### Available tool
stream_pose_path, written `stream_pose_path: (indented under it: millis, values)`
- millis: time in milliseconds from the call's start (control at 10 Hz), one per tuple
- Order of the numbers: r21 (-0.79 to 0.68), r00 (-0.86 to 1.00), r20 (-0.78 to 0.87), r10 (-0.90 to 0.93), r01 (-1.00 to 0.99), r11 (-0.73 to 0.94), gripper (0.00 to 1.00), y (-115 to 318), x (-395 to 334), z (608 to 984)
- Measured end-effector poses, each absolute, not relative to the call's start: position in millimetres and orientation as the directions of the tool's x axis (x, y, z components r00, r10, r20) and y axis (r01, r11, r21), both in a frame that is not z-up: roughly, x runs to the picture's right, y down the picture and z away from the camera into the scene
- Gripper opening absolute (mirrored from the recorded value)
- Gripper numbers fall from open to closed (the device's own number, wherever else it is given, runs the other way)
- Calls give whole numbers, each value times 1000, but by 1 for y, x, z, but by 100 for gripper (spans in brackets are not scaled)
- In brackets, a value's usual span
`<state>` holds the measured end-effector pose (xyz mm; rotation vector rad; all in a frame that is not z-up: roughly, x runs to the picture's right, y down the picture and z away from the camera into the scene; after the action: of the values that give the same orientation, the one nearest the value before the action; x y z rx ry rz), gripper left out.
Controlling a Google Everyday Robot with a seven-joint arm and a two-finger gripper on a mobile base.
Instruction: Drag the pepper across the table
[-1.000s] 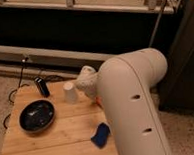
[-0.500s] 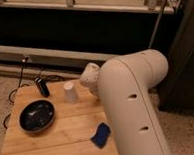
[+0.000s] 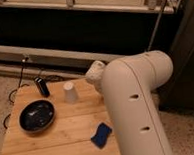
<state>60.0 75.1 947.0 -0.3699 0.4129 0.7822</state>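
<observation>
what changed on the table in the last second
The arm moved: its rounded near end shifted slightly up and to the right in the picture, away from the cup. The gripper is hidden behind the arm, shut; no grab or release shows. The pepper is out of sight. The bowl, cup and blue cloth stayed put on the table.

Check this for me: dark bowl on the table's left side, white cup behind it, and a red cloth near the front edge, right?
Not quite: the cloth is dark blue, not red, as the camera view shows. The bowl and cup are as you said. The gripper is hidden behind the arm.
</observation>
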Motion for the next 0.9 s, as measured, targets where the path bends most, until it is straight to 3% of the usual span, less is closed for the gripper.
stream_pose_path:
  millis: [400, 900]
  values:
    - [-154, 633, -501, 591, -737, 658, 0, 84, 72, 933]
    - [-143, 591, -522, 614, -771, 621, 0, 137, 88, 896]
